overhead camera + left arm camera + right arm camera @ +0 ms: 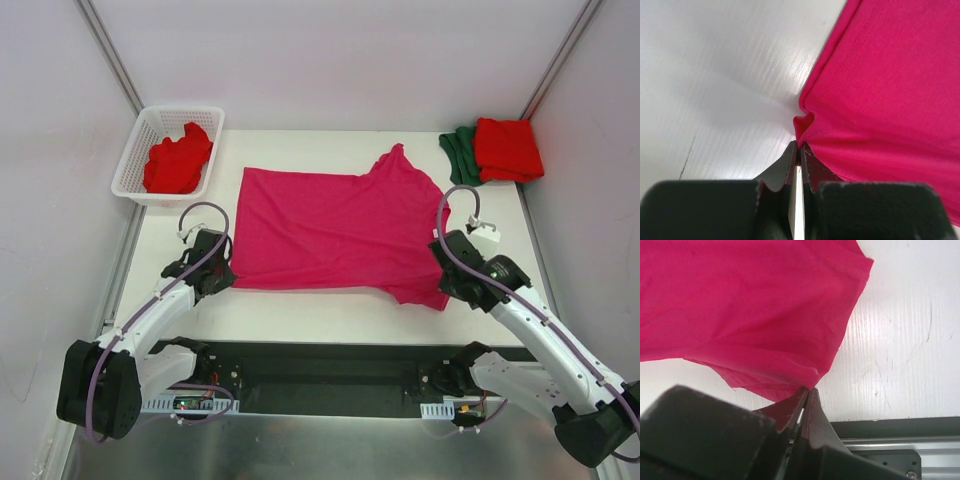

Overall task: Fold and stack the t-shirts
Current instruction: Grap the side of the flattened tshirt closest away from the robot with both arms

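Note:
A magenta-pink t-shirt lies spread flat across the middle of the table, one sleeve pointing to the back. My left gripper sits at its near left corner, shut on the bunched hem; the jaws meet with pink cloth pinched at their tips. My right gripper is at the shirt's near right sleeve, shut on the sleeve's edge, fingertips pressed together. A folded red t-shirt rests on a folded dark green one at the back right. Another red t-shirt lies crumpled in the basket.
A white lattice basket stands at the back left corner. The dark rail with the arm bases runs along the near edge. White walls close in the table on both sides and at the back.

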Controlling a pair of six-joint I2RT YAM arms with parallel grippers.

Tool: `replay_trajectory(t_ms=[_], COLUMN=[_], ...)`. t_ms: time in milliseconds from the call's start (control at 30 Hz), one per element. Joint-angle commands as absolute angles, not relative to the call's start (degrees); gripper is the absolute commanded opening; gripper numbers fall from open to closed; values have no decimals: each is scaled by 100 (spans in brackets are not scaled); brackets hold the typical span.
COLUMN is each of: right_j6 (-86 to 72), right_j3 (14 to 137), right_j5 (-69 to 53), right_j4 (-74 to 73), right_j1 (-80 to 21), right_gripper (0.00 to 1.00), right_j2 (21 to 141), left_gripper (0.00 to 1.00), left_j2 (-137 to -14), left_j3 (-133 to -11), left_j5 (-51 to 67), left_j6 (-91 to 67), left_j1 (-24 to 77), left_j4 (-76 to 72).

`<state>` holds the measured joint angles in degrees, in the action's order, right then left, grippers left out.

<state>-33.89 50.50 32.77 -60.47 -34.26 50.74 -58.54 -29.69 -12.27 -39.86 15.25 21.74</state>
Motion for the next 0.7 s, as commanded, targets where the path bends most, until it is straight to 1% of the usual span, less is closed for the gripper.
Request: replay_trajectory(t_ms=[0,667], right_j6=[-2892,-1670], right_j3=[5492,6214], right_j5=[3287,2857], right_j4=[-5810,-4764], right_j1=[-3147,-2172], right_gripper=[1,1], right_j2=[5168,5862], left_gripper=[0,0], left_j2=[-5941,-6565], left_j3=[-3269,-3990], left_j5=[-1336,-1231], left_j6=[-3815,-3226], left_j1=[1433,1160], left_j4=[2171,1732])
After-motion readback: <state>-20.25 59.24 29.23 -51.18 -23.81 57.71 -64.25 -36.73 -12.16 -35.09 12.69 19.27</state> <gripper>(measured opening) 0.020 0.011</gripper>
